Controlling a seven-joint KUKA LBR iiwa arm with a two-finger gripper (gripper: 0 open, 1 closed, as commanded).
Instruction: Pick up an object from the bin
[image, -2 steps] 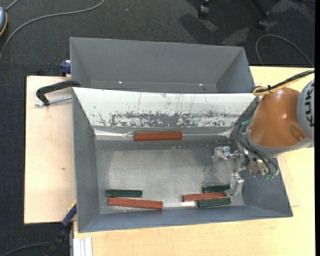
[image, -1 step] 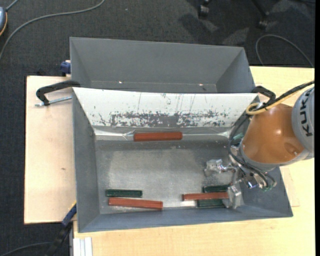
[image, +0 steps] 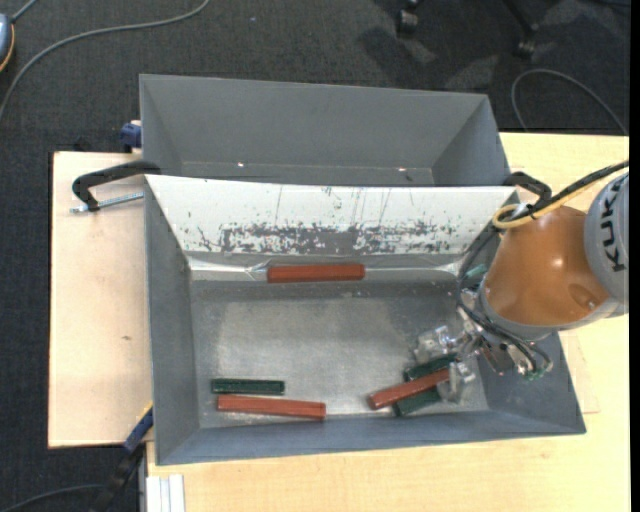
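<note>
Your hand (image: 450, 362) is hanging low in the bin's (image: 170, 330) near-right corner, right over the green stick (image: 425, 378) and red-brown stick (image: 393, 397). Can't tell if it's gripping anything; nothing's getting lifted yet.

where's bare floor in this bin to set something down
Bare: middle of the bin floor, between the back red stick and the dark green stick and front red stick at front left. Crowded: front right, with the gripper by the slanted red stick and slanted green stick.
</note>
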